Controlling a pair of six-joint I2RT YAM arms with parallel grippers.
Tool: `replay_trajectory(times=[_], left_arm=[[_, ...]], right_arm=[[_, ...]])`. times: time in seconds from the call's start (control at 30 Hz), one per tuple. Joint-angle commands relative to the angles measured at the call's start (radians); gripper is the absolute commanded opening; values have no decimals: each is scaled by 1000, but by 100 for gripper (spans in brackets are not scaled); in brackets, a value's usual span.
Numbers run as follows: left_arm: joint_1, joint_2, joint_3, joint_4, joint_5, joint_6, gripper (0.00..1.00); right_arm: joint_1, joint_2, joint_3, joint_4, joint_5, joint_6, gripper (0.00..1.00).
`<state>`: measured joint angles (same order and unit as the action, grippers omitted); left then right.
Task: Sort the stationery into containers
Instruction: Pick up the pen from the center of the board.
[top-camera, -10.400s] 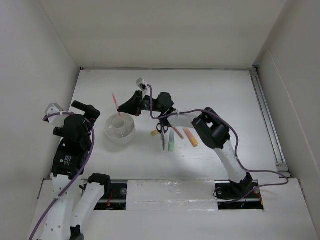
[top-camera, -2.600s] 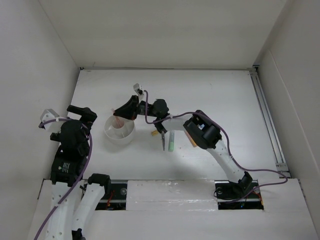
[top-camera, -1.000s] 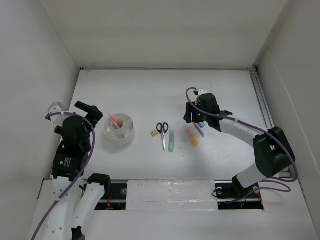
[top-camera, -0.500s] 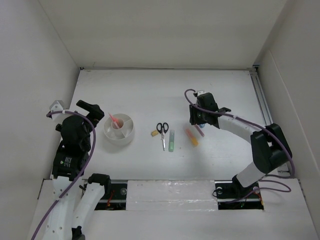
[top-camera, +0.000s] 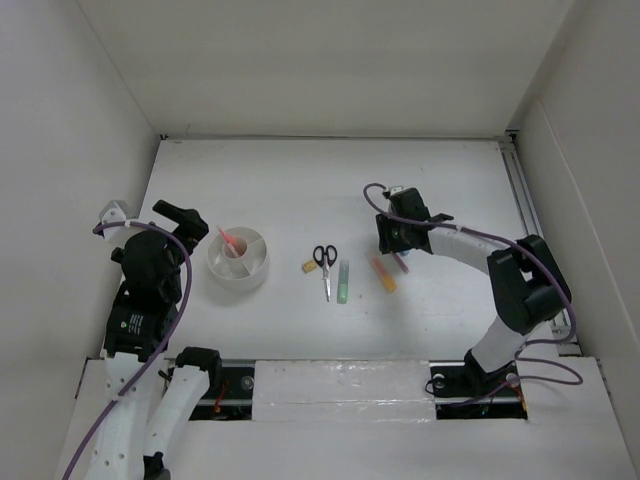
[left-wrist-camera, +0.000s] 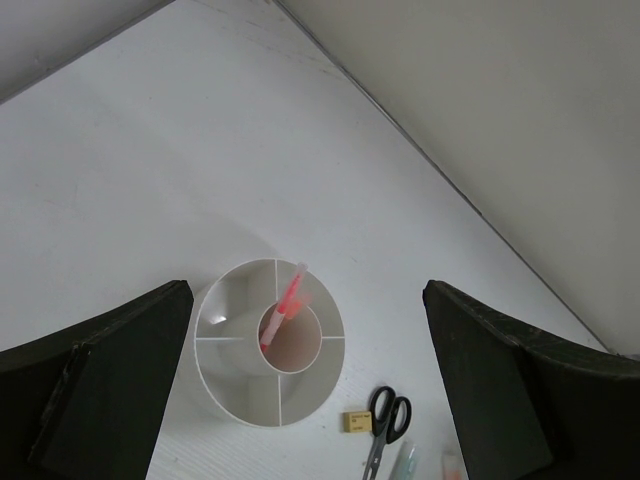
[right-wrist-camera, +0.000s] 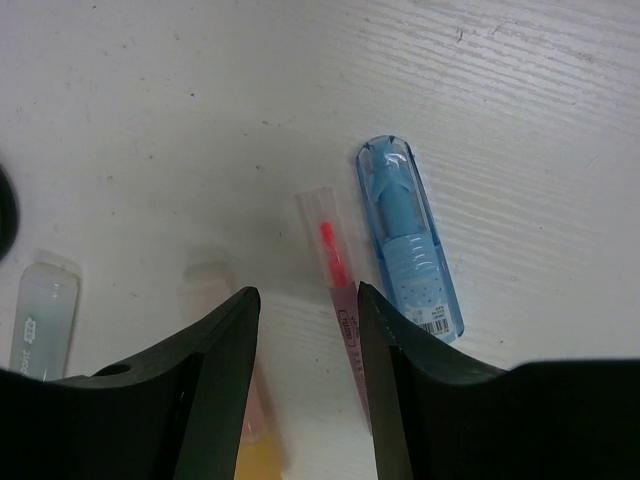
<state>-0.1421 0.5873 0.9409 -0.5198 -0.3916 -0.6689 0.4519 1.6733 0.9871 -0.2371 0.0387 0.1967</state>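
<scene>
Black left gripper spread wide, empty, just left of round white tub. One pink pen leaning in tub's centre compartment. Rightward on table: tan eraser, scissors, green marker, orange marker. Right gripper narrowly parted, empty, low over second pink pen; blue marker just beside pen.

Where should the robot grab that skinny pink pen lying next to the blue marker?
Across its thin middle, straight down from above, because the pink pen lies flat on the table. One finger goes on each long side. The blue marker lies very close along one side, so that finger has only a narrow gap to slip into.
</scene>
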Motion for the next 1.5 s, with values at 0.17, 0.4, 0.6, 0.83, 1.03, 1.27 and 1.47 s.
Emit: replay_trajectory(times=[0.17, 0.4, 0.6, 0.83, 1.03, 1.27, 1.47], left_arm=[[4, 6, -10, 38, 8, 15, 100], [4, 6, -10, 38, 8, 15, 100], [4, -3, -10, 38, -1, 15, 100], [4, -3, -10, 38, -1, 15, 100], [4, -3, -10, 38, -1, 15, 100], [4, -12, -10, 38, -1, 15, 100], [4, -12, -10, 38, -1, 15, 100]], right_arm=[[-16, 46, 48, 25, -2, -29, 50], [-16, 77, 68, 25, -13, -39, 50], [4, 123, 90, -14, -13, -49, 46], [22, 155, 110, -48, -3, -49, 36], [31, 155, 101, -68, -3, -39, 38], [41, 146, 91, -99, 20, -39, 40], [41, 135, 71, -132, 46, -28, 35]])
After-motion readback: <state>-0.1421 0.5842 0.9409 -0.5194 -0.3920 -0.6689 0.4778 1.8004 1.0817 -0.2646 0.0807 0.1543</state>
